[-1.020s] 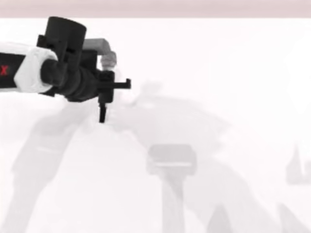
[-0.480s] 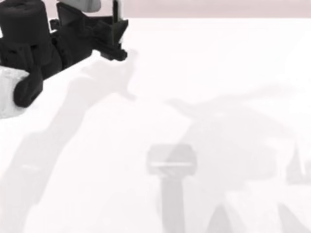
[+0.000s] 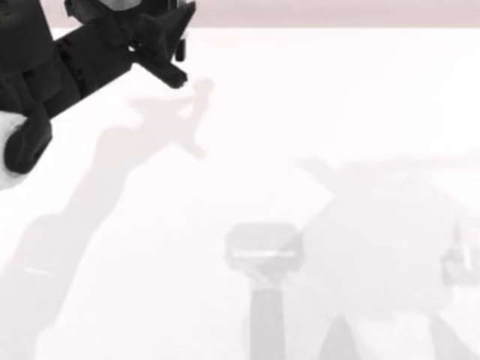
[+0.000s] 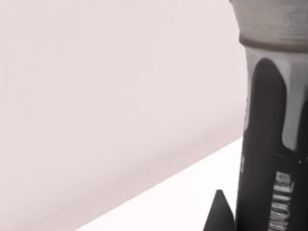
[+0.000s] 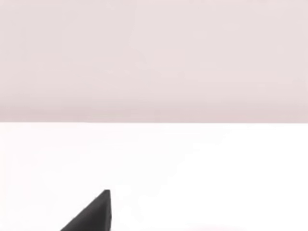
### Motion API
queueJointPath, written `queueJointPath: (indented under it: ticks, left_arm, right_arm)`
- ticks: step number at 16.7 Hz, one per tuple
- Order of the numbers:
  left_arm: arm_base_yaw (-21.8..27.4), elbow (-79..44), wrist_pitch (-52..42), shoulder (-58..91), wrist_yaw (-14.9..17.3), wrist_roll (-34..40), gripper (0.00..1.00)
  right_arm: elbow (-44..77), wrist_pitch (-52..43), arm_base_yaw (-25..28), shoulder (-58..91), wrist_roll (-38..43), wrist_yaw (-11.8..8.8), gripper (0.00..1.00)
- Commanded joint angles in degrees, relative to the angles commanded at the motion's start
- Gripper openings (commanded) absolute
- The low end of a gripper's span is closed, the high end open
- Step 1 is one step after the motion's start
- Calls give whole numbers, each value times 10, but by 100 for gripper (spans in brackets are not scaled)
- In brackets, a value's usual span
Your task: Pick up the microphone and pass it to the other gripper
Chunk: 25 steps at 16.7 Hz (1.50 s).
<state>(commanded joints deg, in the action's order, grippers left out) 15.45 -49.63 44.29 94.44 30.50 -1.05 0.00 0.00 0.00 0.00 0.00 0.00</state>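
I hold the microphone (image 4: 272, 144) in my left gripper (image 3: 161, 41), which is high above the far left corner of the counter (image 3: 315, 150) in the top view; the arm fills that corner and its long shadow falls across the white surface below, so I judge the mic is lifted well clear of the counter. In the left wrist view the black handle stands very close beside the camera, with the grey mesh head above it, and this closeness tells me that my fingers are closed around the handle, though the fingers themselves I almost do not see there. I think the mic is kept raised like this so that its free part can be offered to the other gripper. My right gripper does not appear in the top view; the right wrist view shows only one dark fingertip (image 5: 94, 214) over bare counter, so whether those fingers are open I cannot tell. By count: one microphone, one arm visible from above, and nothing else lying on the counter.
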Motion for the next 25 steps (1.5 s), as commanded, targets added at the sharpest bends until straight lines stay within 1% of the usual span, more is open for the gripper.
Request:
queueJointPath:
  ticks: [2,4,6,11,13,14,25]
  left_arm:
    - [5,-2,-1,1,-3,0,0]
    - [25,1,0,-6,-23,1,0]
    - [61,9,1,-20,-62,2,0]
    - [175,33,5,-64,-186,8,0]
    - [202,38,7,-76,-213,9,0]
    - [207,39,7,-79,-217,9,0]
    - [207,39,7,-79,-217,9,0]
  right_arm:
    - [0,0,0,0,0,0,100]
    - [0,0,0,0,0,0,100]
    - [0,0,0,0,0,0,100]
    - [0,0,0,0,0,0,100]
    - [0,0,0,0,0,0,100]
    - [0,0,0,0,0,0,100]
    - [1,0,1,1,0,0,100]
